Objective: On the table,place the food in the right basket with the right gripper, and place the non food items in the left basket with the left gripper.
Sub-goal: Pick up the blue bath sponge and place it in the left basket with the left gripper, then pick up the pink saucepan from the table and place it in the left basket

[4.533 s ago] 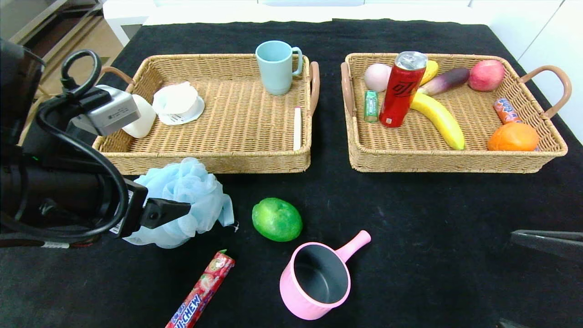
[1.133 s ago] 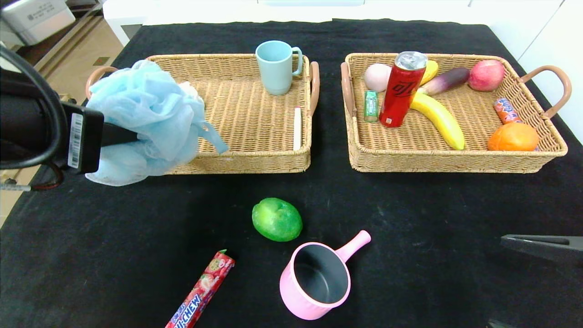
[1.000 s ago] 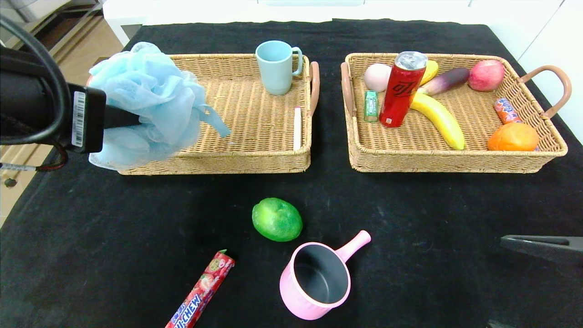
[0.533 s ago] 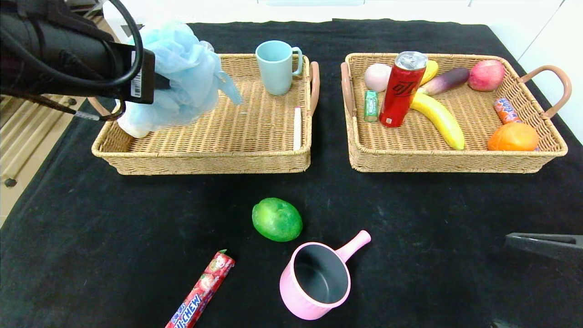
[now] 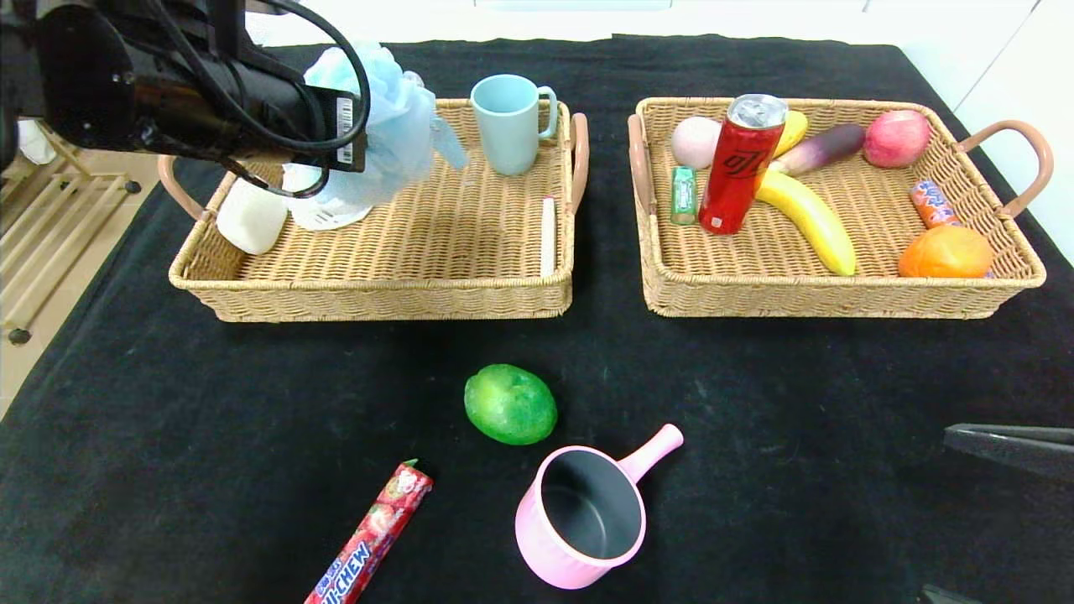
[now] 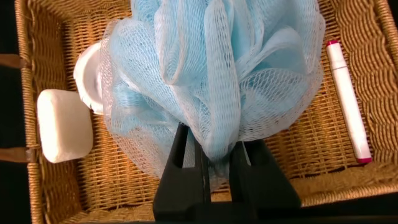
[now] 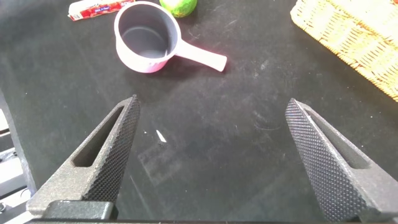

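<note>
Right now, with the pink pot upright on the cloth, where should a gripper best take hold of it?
Probably by the handle of the pink pot, coming from above. It juts clear toward the right basket, narrow enough for jaws, with nothing crowding it. The round body looks too wide; pinching the rim is a fallback.

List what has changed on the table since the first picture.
The left claw, shut on the pale blue mesh bath sponge, lifted it off the black cloth and carried it over the left wicker basket. The green fruit, pink saucepan, candy stick and open right claw stayed put.
</note>
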You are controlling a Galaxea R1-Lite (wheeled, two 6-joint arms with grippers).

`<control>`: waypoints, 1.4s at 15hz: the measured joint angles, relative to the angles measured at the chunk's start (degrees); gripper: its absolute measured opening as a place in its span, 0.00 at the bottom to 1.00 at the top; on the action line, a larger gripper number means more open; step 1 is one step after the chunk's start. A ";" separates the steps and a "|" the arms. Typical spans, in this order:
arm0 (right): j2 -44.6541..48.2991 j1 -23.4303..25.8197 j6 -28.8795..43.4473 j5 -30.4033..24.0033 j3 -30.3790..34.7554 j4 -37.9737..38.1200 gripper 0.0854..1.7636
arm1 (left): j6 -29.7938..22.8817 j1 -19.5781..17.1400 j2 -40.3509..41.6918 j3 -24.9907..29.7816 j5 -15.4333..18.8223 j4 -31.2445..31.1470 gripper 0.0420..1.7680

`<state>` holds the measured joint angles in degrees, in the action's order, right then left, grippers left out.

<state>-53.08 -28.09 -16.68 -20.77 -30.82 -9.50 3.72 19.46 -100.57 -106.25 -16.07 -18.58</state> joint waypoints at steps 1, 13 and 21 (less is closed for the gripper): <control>0.05 0.04 0.00 0.00 -0.02 0.00 0.97 | -0.04 -0.02 -0.74 -0.02 -0.05 0.04 0.14; 0.10 0.85 0.01 -0.09 -0.05 0.02 0.97 | -0.06 -0.02 -2.35 0.00 -0.46 0.04 0.70; 0.02 0.87 -0.07 -0.09 0.06 -0.01 0.97 | 0.29 1.01 0.77 0.49 -0.61 -2.74 0.87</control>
<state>-53.05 -27.22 -16.75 -20.86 -30.76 -9.51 4.01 20.47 -99.80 -105.77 -16.68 -21.32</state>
